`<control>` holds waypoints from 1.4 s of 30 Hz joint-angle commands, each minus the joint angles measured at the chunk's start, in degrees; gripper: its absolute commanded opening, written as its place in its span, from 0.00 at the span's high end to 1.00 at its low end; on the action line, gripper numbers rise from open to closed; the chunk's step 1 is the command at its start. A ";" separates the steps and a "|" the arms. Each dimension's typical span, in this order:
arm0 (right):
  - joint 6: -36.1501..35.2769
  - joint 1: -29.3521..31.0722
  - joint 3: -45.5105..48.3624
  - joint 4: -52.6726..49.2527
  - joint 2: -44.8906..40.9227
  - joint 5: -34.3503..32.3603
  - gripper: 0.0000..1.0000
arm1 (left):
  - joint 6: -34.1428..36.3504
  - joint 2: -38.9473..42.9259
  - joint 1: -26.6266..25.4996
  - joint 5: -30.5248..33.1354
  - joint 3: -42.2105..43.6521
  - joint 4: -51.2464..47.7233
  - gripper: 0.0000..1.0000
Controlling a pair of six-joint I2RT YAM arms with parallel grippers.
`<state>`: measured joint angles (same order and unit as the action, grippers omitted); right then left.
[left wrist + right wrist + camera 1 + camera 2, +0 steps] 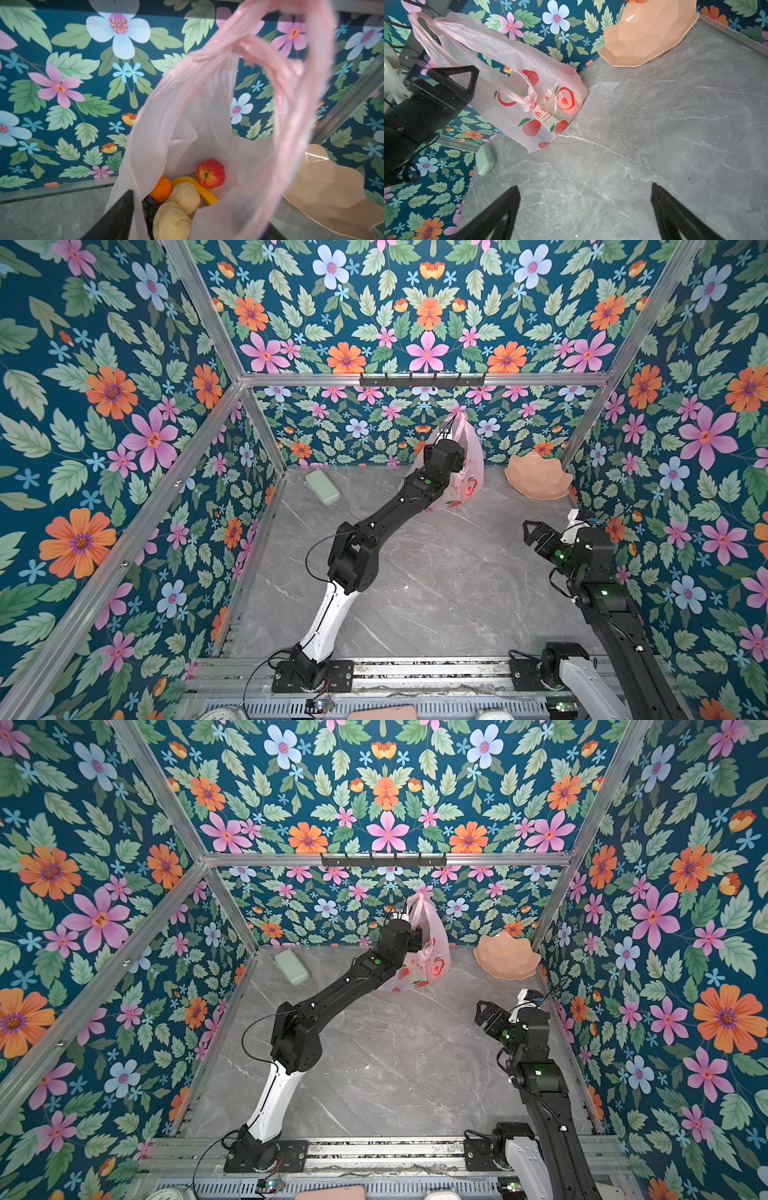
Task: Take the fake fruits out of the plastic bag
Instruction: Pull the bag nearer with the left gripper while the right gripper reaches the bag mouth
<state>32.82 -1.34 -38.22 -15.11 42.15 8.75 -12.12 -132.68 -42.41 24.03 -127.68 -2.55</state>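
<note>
**Left gripper at the bag's mouth, fruit inside**

Nearest, at the lower right of both top views, the right gripper [534, 531] hovers over the grey marble table [415, 580], jaws spread wide with nothing between them. Farther back, the left arm [361, 539] reaches to centre frame. There the left gripper [417, 940] sits at the mouth of the plastic bag [471, 472].

In the left wrist view one finger [118, 216] lies outside the bag's wall. The other is mostly veiled by plastic, so I cannot tell whether it pinches the film.

The fake fruits [185, 197] lie at the bag's bottom: red apple [211, 173], orange [161, 189], banana [205, 195], two cream lumps and dark grapes [149, 205].

The bag stands against the back wall [353, 431] with one handle pulled upward. At far right a peach bowl [538, 479] leans on that wall. At far left lies a pale green case [324, 487].
</note>
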 commanded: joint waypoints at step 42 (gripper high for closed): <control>-20.35 39.93 -40.64 -4.98 39.87 -18.71 0.01 | -6.35 81.86 7.35 -17.36 89.12 15.20 1.00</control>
<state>17.54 36.91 -75.44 -20.64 78.83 -7.31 -18.06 -53.23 -35.03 7.01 -40.73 11.51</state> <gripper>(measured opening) 0.992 0.058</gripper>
